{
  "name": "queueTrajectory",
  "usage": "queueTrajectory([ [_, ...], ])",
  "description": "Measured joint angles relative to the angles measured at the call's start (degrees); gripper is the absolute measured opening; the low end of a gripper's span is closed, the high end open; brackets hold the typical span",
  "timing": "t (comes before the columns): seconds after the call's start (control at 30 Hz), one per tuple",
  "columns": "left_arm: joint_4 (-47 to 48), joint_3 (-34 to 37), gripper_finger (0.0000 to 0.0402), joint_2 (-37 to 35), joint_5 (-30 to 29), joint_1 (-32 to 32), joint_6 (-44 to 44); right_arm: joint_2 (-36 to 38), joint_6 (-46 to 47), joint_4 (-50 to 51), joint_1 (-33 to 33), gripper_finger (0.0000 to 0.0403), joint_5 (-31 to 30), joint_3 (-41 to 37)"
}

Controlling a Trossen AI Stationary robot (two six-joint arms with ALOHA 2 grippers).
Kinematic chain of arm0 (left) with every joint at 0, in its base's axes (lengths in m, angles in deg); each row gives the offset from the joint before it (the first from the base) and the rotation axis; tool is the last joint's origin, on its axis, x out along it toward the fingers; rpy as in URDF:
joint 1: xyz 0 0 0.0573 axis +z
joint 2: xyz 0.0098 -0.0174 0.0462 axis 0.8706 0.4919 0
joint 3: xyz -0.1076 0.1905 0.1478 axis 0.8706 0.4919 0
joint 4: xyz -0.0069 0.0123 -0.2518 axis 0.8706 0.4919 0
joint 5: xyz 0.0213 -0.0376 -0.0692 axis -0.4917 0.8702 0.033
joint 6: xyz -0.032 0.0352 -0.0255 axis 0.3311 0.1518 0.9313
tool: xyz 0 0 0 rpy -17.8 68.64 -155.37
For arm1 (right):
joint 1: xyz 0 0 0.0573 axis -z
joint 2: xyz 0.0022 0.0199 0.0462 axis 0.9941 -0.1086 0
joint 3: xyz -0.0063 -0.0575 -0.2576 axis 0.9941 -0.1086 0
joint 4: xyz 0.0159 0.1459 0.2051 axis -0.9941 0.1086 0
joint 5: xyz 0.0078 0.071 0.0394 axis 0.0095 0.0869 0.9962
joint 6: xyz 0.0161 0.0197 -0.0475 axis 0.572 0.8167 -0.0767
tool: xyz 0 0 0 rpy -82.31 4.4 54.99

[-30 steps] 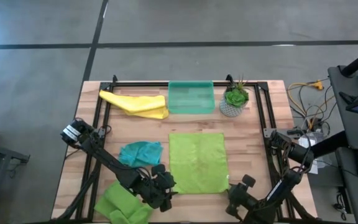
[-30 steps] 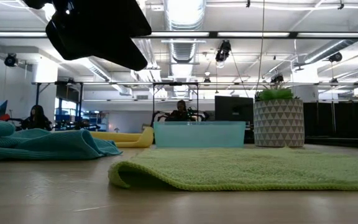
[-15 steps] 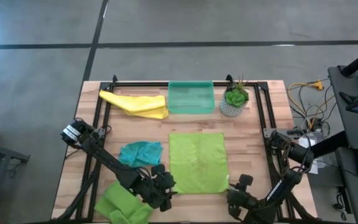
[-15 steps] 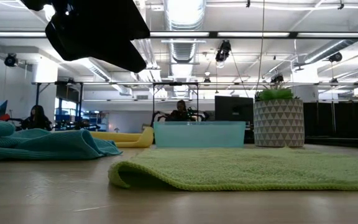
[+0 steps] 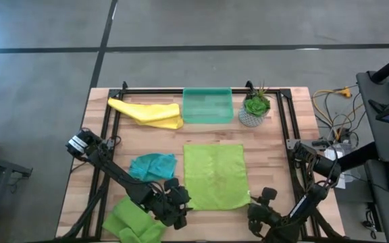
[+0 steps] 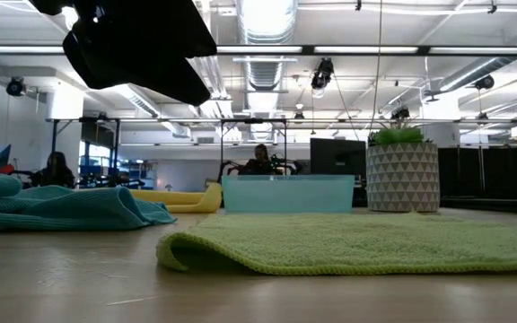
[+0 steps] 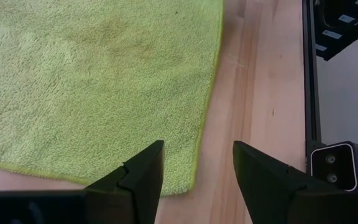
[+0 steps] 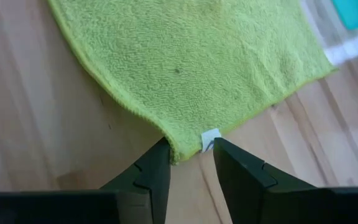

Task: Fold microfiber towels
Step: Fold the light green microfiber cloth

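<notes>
Both my fingers are open right now, holding nothing. Right fingers [image 8: 190, 165] straddle the near corner of the lime towel [image 5: 214, 176], by its little white tag [image 8: 210, 139]; left fingers [image 7: 197, 177] hover over the other near corner. I'd pinch both corners together, low against the counter [image 5: 269, 155], then lift evenly. Towel's flat mid-counter, fuzzy, one near edge curled.

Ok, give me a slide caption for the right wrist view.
Right end effector open, fingers straddling the tagged corner of the flat lime green towel on the wooden table.
</notes>
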Motion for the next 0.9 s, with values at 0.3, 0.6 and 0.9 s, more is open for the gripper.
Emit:
queueTrajectory([
  [0.3, 0.0, 0.0, 0.0176, 0.0, 0.0, 0.0, 0.0, 0.0, -8.2, -1.4, 0.0, 0.0118, -0.9, 0.0],
  [0.6, 0.0, 0.0, 0.0176, 0.0, 0.0, 0.0, -0.1, 0.0, -18.0, -10.7, 2.1, 0.0079, 0.3, -0.1],
  [0.9, 0.6, 0.0, 0.0176, 0.0, 0.0, -0.1, -0.1, 0.0, -17.2, -8.9, 3.4, 0.0016, 5.8, -0.7],
])
